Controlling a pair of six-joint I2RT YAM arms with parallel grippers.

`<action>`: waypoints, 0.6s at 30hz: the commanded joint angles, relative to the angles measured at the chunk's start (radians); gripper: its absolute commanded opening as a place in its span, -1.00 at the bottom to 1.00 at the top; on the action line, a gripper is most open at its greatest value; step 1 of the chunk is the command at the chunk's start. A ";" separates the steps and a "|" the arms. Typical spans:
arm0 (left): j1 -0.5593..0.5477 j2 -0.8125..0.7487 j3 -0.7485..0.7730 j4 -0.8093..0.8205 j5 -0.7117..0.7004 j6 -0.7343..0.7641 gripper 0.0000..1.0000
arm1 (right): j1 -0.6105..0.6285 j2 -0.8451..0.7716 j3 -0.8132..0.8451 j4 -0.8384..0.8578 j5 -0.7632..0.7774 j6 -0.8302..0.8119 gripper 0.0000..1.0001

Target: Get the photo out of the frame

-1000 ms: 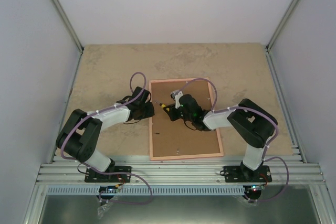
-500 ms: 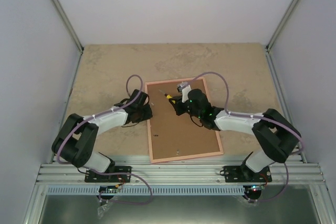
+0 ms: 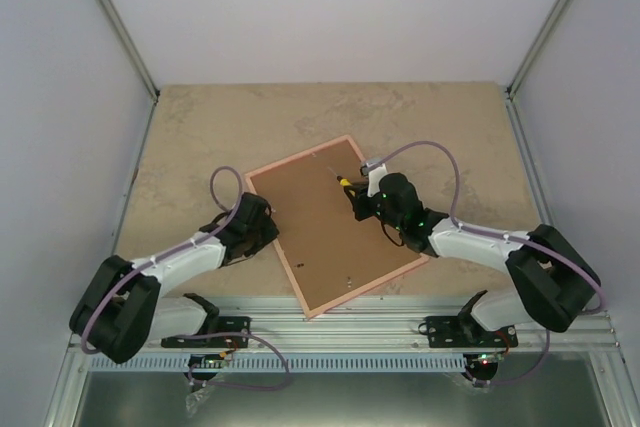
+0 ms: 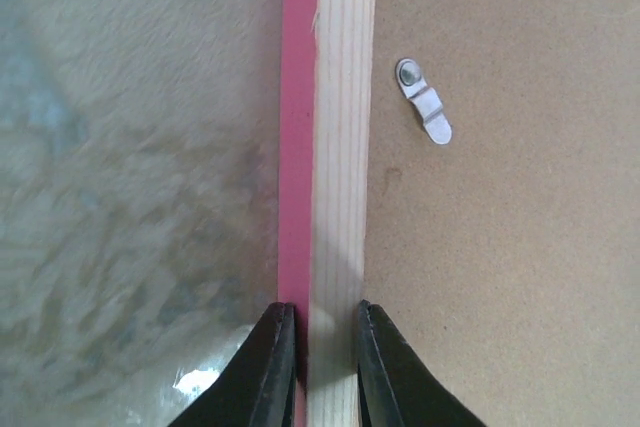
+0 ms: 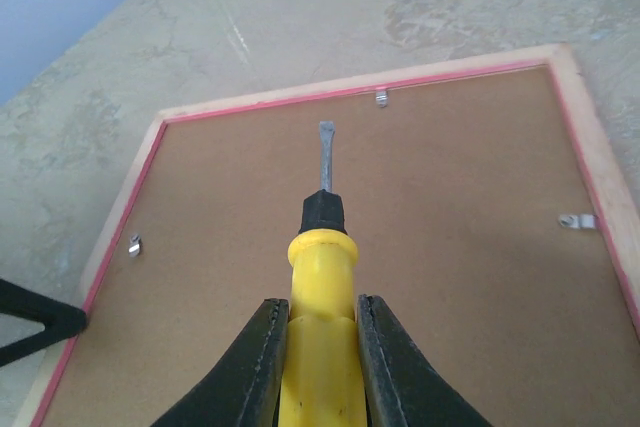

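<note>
Frame (image 4: 340, 147): face down, askew on the tabletop (image 3: 200, 137), backing board (image 3: 330, 227) up.
Left jaws: pinching the frame's left rail.
Right jaws: clamped on a yellow-handled screwdriver (image 5: 322, 247), blade over the backing board.

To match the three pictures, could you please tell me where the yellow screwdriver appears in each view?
Top external: screwdriver at centre, over the frame.
Left wrist: not in it.
Right wrist: bottom centre, in the right claw.
Shared landmark: the pink frame.
</note>
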 commanded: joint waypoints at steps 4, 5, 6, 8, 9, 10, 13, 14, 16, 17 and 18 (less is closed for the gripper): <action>-0.084 -0.096 -0.056 0.149 -0.032 -0.249 -0.54 | -0.011 -0.045 -0.019 0.008 0.004 -0.010 -0.99; -0.086 -0.097 -0.048 0.132 -0.034 -0.238 -0.46 | -0.013 -0.048 -0.022 0.008 0.002 -0.010 -0.99; -0.086 -0.097 -0.031 0.105 -0.044 -0.224 -0.37 | -0.014 -0.051 -0.023 0.007 0.001 -0.011 -0.99; -0.085 -0.102 0.019 0.025 -0.079 -0.175 -0.22 | -0.018 -0.059 -0.027 0.006 0.001 -0.012 -0.99; -0.086 -0.105 0.040 -0.028 -0.103 -0.138 -0.14 | -0.020 -0.063 -0.029 0.006 0.002 -0.013 -0.99; -0.086 -0.109 0.064 -0.052 -0.128 -0.104 -0.05 | -0.022 -0.066 -0.029 0.006 0.002 -0.014 -0.99; -0.084 -0.105 0.144 -0.157 -0.206 0.011 0.19 | -0.029 -0.076 -0.034 0.004 0.004 -0.022 -0.99; -0.081 -0.094 0.176 -0.179 -0.228 0.060 0.27 | -0.031 -0.080 -0.036 0.003 0.004 -0.024 -0.99; -0.061 -0.057 0.249 -0.218 -0.250 0.170 0.41 | -0.036 -0.091 -0.042 0.007 0.005 -0.029 -0.99; -0.044 -0.028 0.289 -0.232 -0.244 0.237 0.45 | -0.039 -0.096 -0.044 0.008 0.005 -0.031 -0.99; -0.028 0.002 0.331 -0.253 -0.247 0.292 0.47 | -0.041 -0.099 -0.047 0.008 0.006 -0.034 -0.99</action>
